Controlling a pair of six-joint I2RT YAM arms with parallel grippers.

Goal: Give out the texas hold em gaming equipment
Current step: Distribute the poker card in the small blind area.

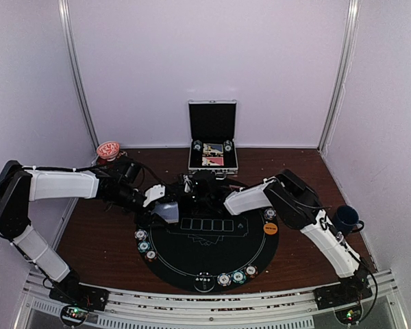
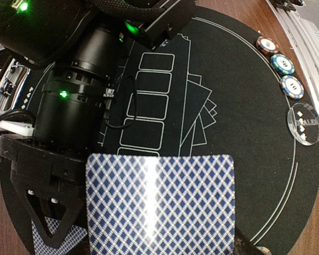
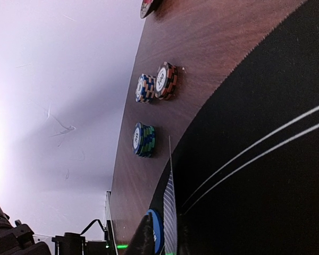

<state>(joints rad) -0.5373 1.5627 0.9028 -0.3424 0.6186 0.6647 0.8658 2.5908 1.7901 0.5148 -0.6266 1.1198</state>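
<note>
1. Left arm: We are seeing the left gripper (image 1: 164, 208) reaching over the far left part of the round black poker mat (image 1: 205, 259). Its jaws are closed on a playing card (image 2: 159, 204) with a blue diamond-pattern back. The card is raised off the mat, with its back turned to the left wrist camera. We cannot tell whether this is one card or a stack.

2. Right arm: We are seeing the right gripper (image 2: 45, 235) reaching across to the same area, tip to tip with the left gripper. A second card (image 2: 61, 238) is lying at its fingertip, low over the mat. In the right wrist view this card is standing edge-on between the jaws. We cannot tell whether the jaws are pinching it or standing just apart from it.

3. Other equipment:
- Three left chip stacks (image 3: 144, 139) are sitting on the wooden surface (image 1: 96, 233), just beside the left edge of the mat.
- A blue disc (image 3: 155, 231) is lying at the mat edge, just beside the second card.
- Three near chips (image 2: 282, 64) are sitting in a row along the near rim of the mat, and a clear dealer button (image 2: 304, 123) is lying next to them.
- An orange disc (image 1: 270, 228) is lying at the right rim of the mat, just beside one more chip (image 1: 270, 214).

4. Surroundings: An open silver case (image 1: 212, 137) is standing at the far edge of the surface, and a dark blue mug (image 1: 346, 219) is sitting near the right edge
</note>
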